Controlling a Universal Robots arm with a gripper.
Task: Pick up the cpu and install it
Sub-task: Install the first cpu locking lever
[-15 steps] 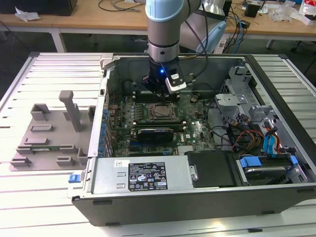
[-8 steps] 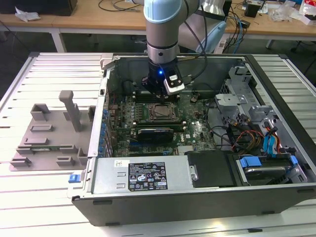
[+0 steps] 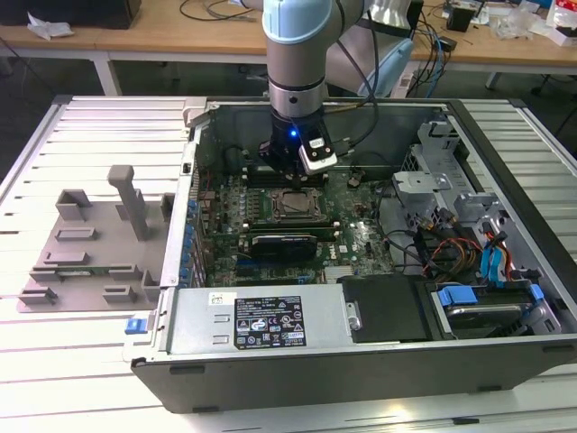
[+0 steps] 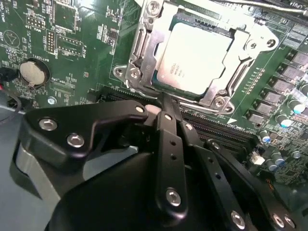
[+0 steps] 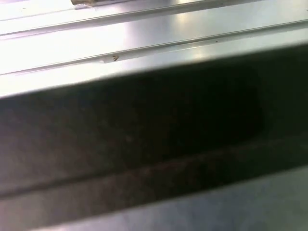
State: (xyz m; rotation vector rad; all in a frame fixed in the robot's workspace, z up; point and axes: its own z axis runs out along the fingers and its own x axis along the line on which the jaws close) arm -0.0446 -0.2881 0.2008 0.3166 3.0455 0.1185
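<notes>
1. Hovering inside the open computer case (image 3: 505, 180), just off the socket frame (image 4: 139, 57) on the green board (image 4: 82, 72): the gripper (image 4: 166, 103), fingers drawn together with nothing between them.
2. Lying flat in the socket frame near the middle of the board, silvery top up: the chip (image 4: 199, 60), already seated and touched by no finger.
3. Judged mostly done: picked up, carried and set in place; not told from these pictures whether the frame's latch is closed over it.
4. Holding a thin green stick, on the slatted bench (image 3: 90, 361) beside the case's side wall, at the exterior view's left: the grey tray (image 3: 90, 244) with upright posts.
5. Shown in the exterior view: arm (image 3: 302, 54), case and tray together, with the chip a small dark-rimmed square.
6. Shown in the second wrist view: the chip's seating and the joined fingertips.
7. Shown in the first wrist view: pale slats and a dark edge.
</notes>
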